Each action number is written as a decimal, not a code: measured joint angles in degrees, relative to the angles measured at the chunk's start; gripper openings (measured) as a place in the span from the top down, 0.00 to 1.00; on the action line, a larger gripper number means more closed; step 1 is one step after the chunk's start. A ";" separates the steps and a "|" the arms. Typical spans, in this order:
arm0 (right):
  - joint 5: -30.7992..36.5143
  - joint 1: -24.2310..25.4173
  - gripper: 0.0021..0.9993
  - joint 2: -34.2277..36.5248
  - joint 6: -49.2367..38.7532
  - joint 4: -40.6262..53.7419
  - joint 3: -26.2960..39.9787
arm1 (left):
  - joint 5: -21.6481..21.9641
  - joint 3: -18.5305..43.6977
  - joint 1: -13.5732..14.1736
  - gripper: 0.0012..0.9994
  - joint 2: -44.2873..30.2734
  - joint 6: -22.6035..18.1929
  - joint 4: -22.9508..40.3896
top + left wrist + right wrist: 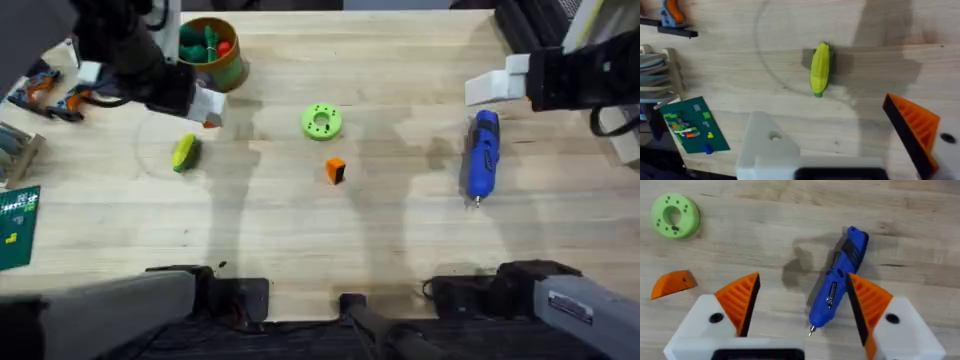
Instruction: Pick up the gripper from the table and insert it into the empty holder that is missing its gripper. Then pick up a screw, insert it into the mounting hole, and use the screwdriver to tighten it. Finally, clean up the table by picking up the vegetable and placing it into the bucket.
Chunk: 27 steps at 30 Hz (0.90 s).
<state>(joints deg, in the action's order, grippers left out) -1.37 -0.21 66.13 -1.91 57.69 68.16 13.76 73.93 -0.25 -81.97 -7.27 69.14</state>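
The gripper [335, 171], a small orange chunk with a black face, lies mid-table; it is also the orange wedge [672, 283] in the right wrist view. My left gripper [207, 110] hovers open between the bucket [210, 52] and the vegetable [184, 152]. In its wrist view, one side is the bare white holder [765, 145] and the other an orange ribbed finger [915, 130], with the yellow-green vegetable [820, 68] on the table beyond them. My right gripper [804, 280] is open above the blue screwdriver [840, 280], which lies at the right [482, 155].
A lime-green disc [321, 121] with a centre hole sits just behind the orange chunk. A green toy-brick baseplate [18, 225] and a slatted rack [15, 150] lie at the left edge, with orange and blue tools [50, 92] behind them. The bucket holds toy vegetables.
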 joint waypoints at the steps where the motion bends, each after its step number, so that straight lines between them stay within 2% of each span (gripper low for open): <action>1: 0.00 0.00 0.01 0.00 0.00 -0.04 0.00 | -0.02 0.00 -0.14 0.01 -1.48 -0.02 -0.71; 5: 0.00 0.00 0.01 0.00 0.00 -0.07 0.04 | -2.46 0.00 -2.17 0.01 -7.10 -1.13 -2.02; 9: 0.01 0.00 0.01 0.00 0.00 -0.07 0.04 | -7.48 0.00 -6.24 0.06 -13.19 -4.71 -2.97; 17: 0.00 0.00 0.01 0.00 0.00 -0.07 0.04 | -14.30 -0.03 -13.81 0.01 -19.67 -8.73 -4.99; 24: 0.00 0.00 0.01 0.00 0.00 -0.07 0.04 | -16.18 -2.74 -16.31 0.03 -19.85 -10.81 -11.39; 26: 0.00 0.00 0.01 0.00 0.00 -0.02 0.04 | -16.48 -4.07 -16.41 0.09 -19.85 -11.06 -12.03; 27: 0.00 0.00 0.01 0.00 0.00 -0.02 0.04 | -16.64 -4.66 -16.41 0.16 -19.87 -11.08 -12.38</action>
<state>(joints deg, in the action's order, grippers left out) -1.37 -0.21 66.13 -1.91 57.67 68.20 -2.88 69.28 -16.67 -101.84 -18.35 56.77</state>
